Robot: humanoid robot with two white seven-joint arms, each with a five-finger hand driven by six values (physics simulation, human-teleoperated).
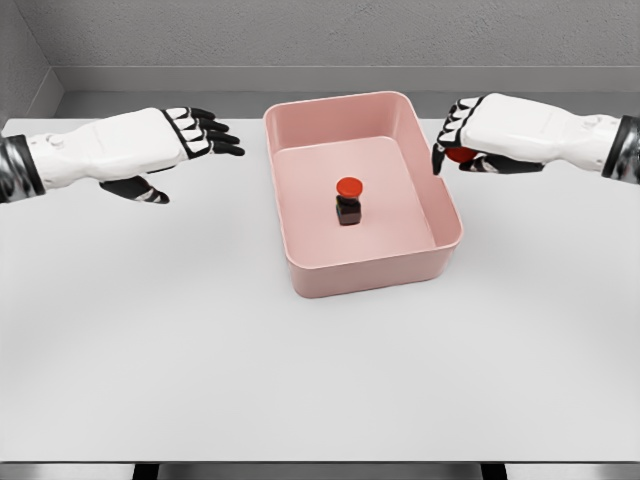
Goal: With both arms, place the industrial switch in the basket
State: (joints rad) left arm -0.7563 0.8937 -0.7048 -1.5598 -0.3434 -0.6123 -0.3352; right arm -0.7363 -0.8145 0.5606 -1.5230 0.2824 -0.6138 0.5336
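Note:
The industrial switch (pixel 349 201), a small black box with a round red button on top, stands upright on the floor of the pink basket (pixel 440 255), near its middle. My left hand (pixel 205 133) hovers over the table left of the basket, fingers stretched toward its rim and holding nothing. My right hand (pixel 448 135) hovers just off the basket's right rim with its fingers loosely bent downward. A small red patch (pixel 462 155) shows under its palm; I cannot tell what it is. Neither hand touches the switch.
The basket sits on a white table (pixel 200 340), slightly back of centre. A grey wall runs behind the table's far edge.

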